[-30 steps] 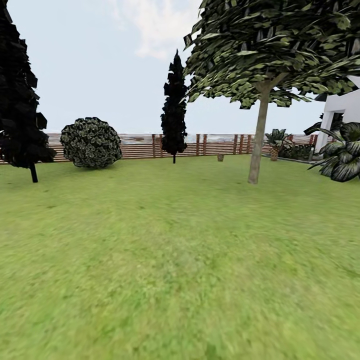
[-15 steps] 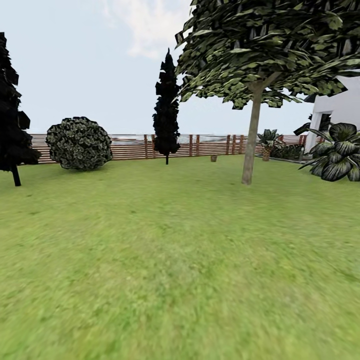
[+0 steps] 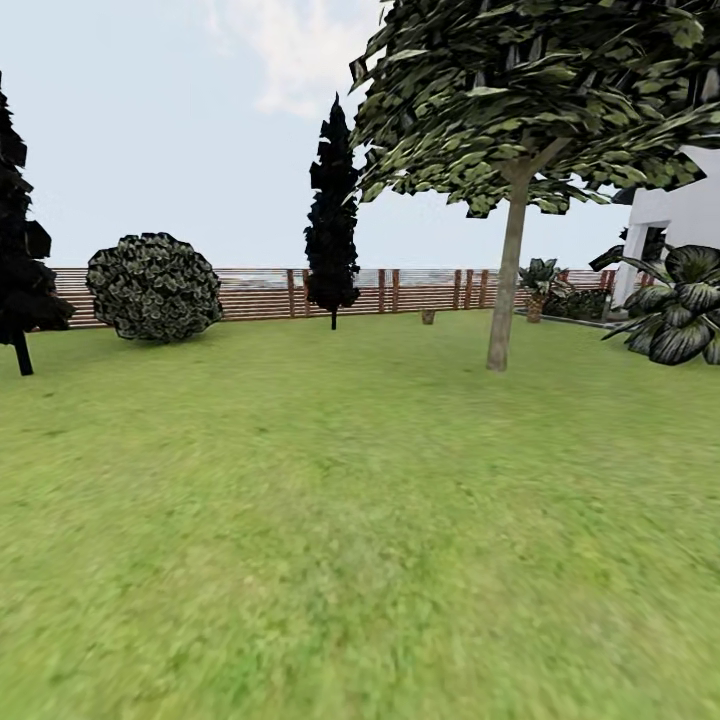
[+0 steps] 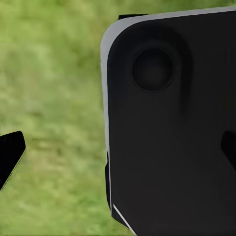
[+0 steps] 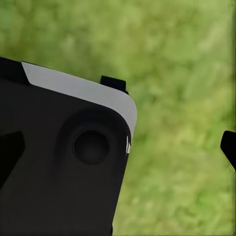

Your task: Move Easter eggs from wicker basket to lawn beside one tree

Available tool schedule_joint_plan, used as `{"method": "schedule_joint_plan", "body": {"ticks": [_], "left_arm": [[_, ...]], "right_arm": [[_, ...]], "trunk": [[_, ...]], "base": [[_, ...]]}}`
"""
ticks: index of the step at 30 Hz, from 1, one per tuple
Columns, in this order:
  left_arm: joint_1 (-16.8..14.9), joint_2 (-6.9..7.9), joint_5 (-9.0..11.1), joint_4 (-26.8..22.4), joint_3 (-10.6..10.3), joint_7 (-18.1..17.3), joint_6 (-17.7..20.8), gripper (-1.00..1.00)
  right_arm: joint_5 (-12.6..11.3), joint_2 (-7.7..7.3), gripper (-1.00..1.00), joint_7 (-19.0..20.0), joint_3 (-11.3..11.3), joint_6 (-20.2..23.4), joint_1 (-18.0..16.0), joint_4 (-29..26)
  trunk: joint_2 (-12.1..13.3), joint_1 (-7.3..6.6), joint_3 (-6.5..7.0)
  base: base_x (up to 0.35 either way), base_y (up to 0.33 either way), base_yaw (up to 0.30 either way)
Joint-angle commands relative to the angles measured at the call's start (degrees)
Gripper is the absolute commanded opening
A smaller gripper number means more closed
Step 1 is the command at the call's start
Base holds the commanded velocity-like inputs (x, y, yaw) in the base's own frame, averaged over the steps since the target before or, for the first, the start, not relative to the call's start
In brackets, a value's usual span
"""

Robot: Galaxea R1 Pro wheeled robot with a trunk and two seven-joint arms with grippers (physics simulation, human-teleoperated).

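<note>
Stretching away from the robot is the lawn [image 3: 330, 520], a wide sweep of mottled green grass that runs to a brown slatted fence [image 3: 400, 290] at the far edge of the garden. A tree [image 3: 508, 280] with a straight grey-brown trunk and a broad leafy crown stands on the grass toward the right. Well beyond it, near the fence, sits a small brown thing [image 3: 428, 316] that may be the basket; it is too small to tell for sure, and no eggs can be made out.

A dark narrow conifer [image 3: 332, 215] rises close to the fence at the middle, a round shrub [image 3: 153, 287] sits further left, and another dark conifer [image 3: 18, 260] stands at the lawn's left edge. A white house [image 3: 680, 215] and a broad-leaved plant [image 3: 680, 310] are at the right edge.

Each wrist camera looks down over blurred grass past a dark rounded panel of the robot's body [image 4: 172, 128]. The left claw [image 4: 118, 152] shows two dark fingertips far apart with nothing between them. The right claw [image 5: 118, 152] is likewise spread wide and has hold of nothing.
</note>
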Motion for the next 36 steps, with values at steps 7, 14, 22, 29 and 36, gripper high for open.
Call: {"method": "schedule_joint_plan", "body": {"ticks": [7,14,22,29,36], "left_arm": [[0.0,0.00,-0.1,-0.1,-0.1,0.1,-0.1,1.00],[0.0,-0.11,-0.1,0.0,-0.1,0.1,-0.1,1.00],[0.0,-0.05,-0.1,-0.1,-0.1,0.1,-0.1,1.00],[0.0,0.08,-0.1,-0.1,-0.1,0.1,-0.1,1.00],[0.0,0.03,-0.1,-0.1,-0.1,0.1,-0.1,1.00]], "right_arm": [[0.1,0.00,1.00,0.0,0.2,-0.4,-0.1,0.2],[0.2,0.00,1.00,0.0,0.2,-0.4,-0.1,0.3],[0.5,0.06,1.00,0.0,0.3,-0.4,-0.1,0.3],[0.5,0.06,1.00,0.0,0.3,-0.4,-0.1,0.3],[0.5,0.07,1.00,0.0,0.3,-0.4,-0.1,0.3]], "trunk": [[0.0,0.04,-0.05],[0.0,0.04,-0.05],[0.0,0.04,-0.05],[0.0,0.04,-0.05],[0.0,0.04,-0.05]], "base": [[0.335,0.000,0.000],[0.336,0.000,0.000],[0.335,0.000,0.000],[0.335,0.000,0.000],[0.335,0.000,0.000]]}}
